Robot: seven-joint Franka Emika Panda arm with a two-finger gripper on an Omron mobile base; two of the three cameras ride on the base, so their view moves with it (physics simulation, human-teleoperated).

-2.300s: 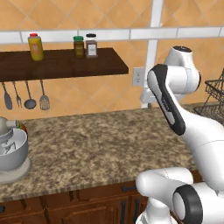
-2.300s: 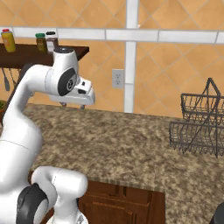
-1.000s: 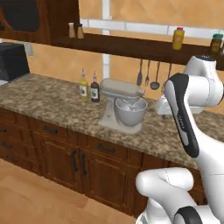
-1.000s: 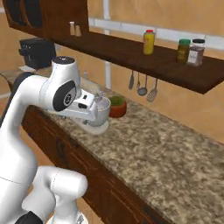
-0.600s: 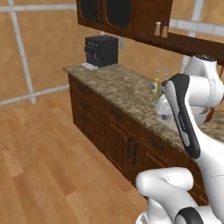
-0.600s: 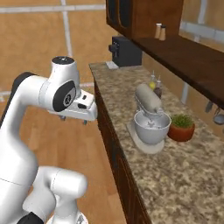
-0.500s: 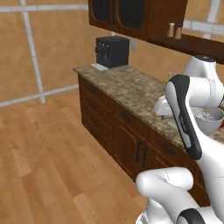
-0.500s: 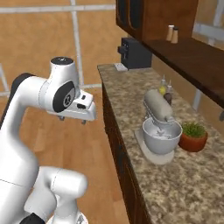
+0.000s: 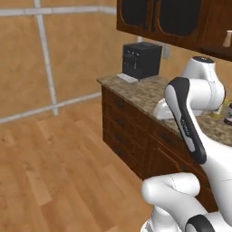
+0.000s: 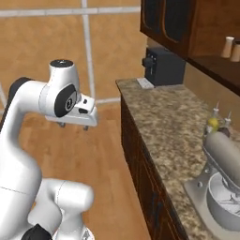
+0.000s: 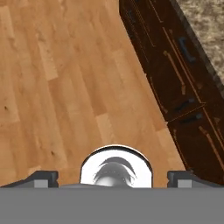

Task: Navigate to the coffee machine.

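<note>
The boxy coffee machine [image 9: 142, 60] is matte black on a speckled brown-and-tan granite counter [image 10: 178, 124]. Dark brown wooden cabinets [image 9: 131, 131] meet a honey-orange plank floor [image 11: 65, 83].

A speckled granite counter [image 10: 168, 126] tops dark wood cabinets [image 9: 136, 136] above a plank floor [image 11: 65, 83], with a grey stand mixer [image 10: 225, 183] at its near right end, two small bottles [image 10: 215, 123] just beyond it, and dark upper cabinets [image 9: 172, 20] overhead.
</note>
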